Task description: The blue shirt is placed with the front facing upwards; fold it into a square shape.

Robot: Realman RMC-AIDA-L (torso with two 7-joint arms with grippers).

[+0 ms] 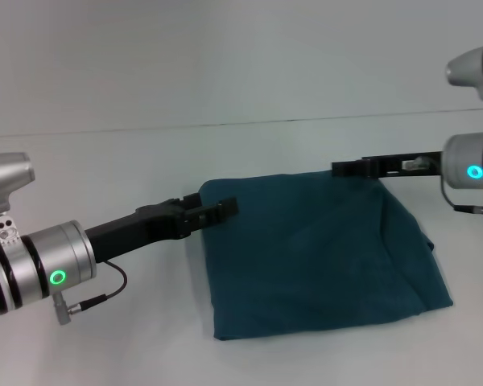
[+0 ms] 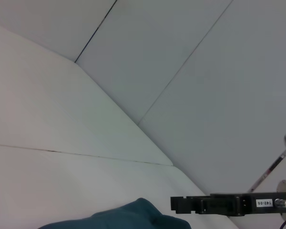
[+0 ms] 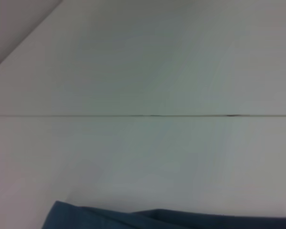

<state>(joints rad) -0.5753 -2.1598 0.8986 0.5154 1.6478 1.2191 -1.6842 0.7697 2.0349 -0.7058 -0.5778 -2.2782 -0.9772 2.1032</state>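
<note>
The blue shirt [image 1: 314, 249] lies on the white table, folded into a rough rectangle with its plain teal side up; no print shows. My left gripper [image 1: 217, 207] is raised at the shirt's far left corner, open, its tips over the left edge of the cloth, which lies slack. At the shirt's far right corner my right gripper [image 1: 346, 168] hovers just above the cloth. The left wrist view shows a bit of the blue shirt [image 2: 128, 217] with the right gripper [image 2: 181, 205] beside it. In the right wrist view only an edge of the blue shirt [image 3: 148, 219] appears.
The white table [image 1: 105, 346] spreads out on all sides of the shirt. A thin seam [image 1: 225, 125] runs across it behind the shirt. A pale wall stands farther back.
</note>
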